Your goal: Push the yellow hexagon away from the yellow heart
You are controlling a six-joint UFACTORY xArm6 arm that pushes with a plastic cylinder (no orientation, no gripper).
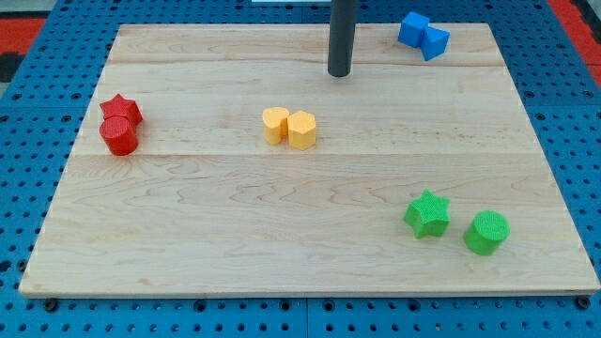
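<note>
The yellow hexagon and the yellow heart sit side by side near the middle of the wooden board, touching, with the heart on the view's left. My tip is above and a little right of the hexagon in the view, apart from it by a gap of bare board. The dark rod rises from the tip to the view's top.
A red star and a red cylinder touch at the left. Two blue blocks sit at the top right. A green star and a green cylinder are at the bottom right.
</note>
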